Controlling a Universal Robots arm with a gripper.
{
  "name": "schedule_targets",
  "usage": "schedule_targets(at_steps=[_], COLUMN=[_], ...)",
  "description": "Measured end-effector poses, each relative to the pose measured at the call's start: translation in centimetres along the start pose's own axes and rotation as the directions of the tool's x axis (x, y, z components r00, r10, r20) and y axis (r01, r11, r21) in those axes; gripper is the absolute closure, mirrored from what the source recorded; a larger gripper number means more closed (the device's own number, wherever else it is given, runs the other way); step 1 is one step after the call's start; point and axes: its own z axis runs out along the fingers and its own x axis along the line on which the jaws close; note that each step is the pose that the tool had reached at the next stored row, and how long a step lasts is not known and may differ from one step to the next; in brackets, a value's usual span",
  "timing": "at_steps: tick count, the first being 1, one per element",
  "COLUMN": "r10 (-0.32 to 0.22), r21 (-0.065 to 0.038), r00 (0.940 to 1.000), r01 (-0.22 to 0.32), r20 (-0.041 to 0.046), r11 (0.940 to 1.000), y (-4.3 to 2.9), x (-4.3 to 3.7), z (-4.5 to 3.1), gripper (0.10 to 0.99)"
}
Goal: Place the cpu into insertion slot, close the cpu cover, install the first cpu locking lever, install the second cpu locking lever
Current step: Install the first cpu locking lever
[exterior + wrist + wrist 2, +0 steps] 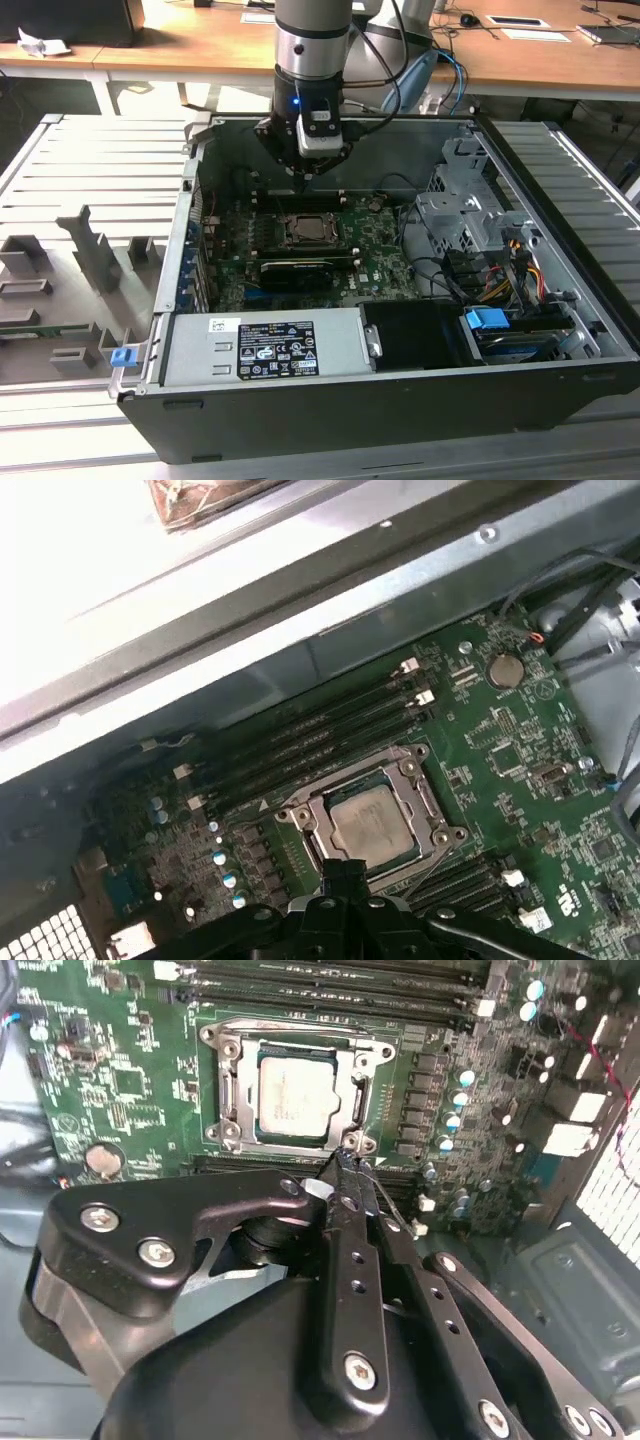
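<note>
Exterior view
Scene: an open PC case (560,330) on a slatted table (70,170), the board (380,250) lying flat inside.
Arm: the gripper (308,172) hangs above the far edge of the board, pointing down.
Slot: the slot (315,232) lies just below and in front of the gripper, between the memory rails and the long black card (295,272).
Fingers: hidden behind the wrist camera here; I cannot tell their state from this view.

Second wrist view
Cpu: the cpu (297,1098) sits flat in the slot (232,1102), its pale top showing through the window of the cover (290,1038).
Cover: down over the chip, flat on the socket, judging by how the frame lies.
Fingers: the fingertips (347,1165) are brought together to a narrow point with nothing between them.
Key relation: that point hovers at the socket's corner nearest the gripper, right at a thin lever (372,1108) that runs along one side of the cover. The chip lies just beyond the tips, the lever's long axis running away from them.

First wrist view
Cpu: the cpu (365,825) is seated and framed by the cover (420,780).
Gripper: the gripper (345,872) reaches the socket's near edge; contact cannot be judged.
Progress: chip placed and cover lowered, as I read it; whether either lever is latched I cannot tell.
</note>
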Motion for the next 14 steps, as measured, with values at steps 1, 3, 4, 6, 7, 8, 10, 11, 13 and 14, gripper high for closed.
schedule_targets(at_steps=[1,3,4,6,7,8,10,11,13,14], r10=[-0.026,-0.053,-0.071,-0.091,-0.094,-0.096,-0.096,-0.096,-0.096,-0.096], r21=[0.001,0.002,0.003,0.003,0.003,0.003,0.004,0.003,0.003,0.003], r00=[0.9997,0.9986,0.9975,0.9958,0.9955,0.9954,0.9954,0.9954,0.9954,0.9954], r01=[0.026,0.053,0.071,0.091,0.094,0.096,0.096,0.096,0.096,0.096], r20=[-0.0012,-0.0024,-0.0033,-0.0043,-0.0044,-0.0045,-0.0045,-0.0045,-0.0045,-0.0045], r11=[0.9997,0.9986,0.9975,0.9958,0.9955,0.9954,0.9954,0.9954,0.9954,0.9954], y=[0.0,0.0,0.0,0.0,0.0,0.0,-0.01,-0.02,-0.05,-0.07], x=[0.0,0.0,0.0,0.0,0.0,0.0,0.03,0.07,0.13,0.16], z=[0.0,0.0,0.0,0.0,0.0,0.0,0.0,0.0,0.0,0.0], gripper=[0.98,0.98,0.98,0.98,0.98,0.98,0.98,0.98,0.98,0.98])
